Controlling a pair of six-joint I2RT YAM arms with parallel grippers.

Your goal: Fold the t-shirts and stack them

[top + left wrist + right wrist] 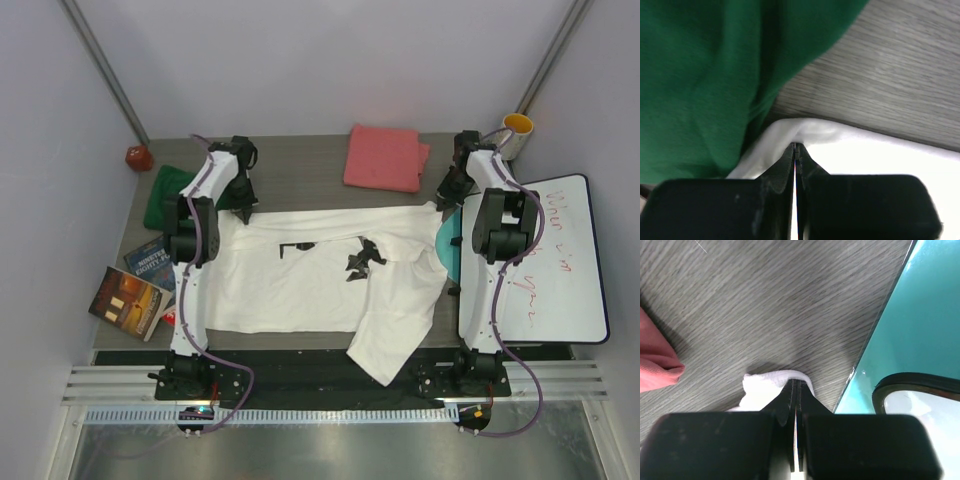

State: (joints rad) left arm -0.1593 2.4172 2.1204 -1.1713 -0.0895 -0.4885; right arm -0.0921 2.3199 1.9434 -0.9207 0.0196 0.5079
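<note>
The large white t-shirt lies spread across the middle of the table, with one sleeve hanging toward the front edge. My left gripper is shut on its far left corner, and in the left wrist view the jaws pinch the white hem right beside the dark green t-shirt. My right gripper is shut on the far right corner, where the white cloth bunches at the tips. The green t-shirt sits at the far left. A folded coral-pink t-shirt lies at the back.
Two books lie at the left edge and a red ball sits in the back left corner. A whiteboard over a teal sheet fills the right side, with a yellow cup behind it.
</note>
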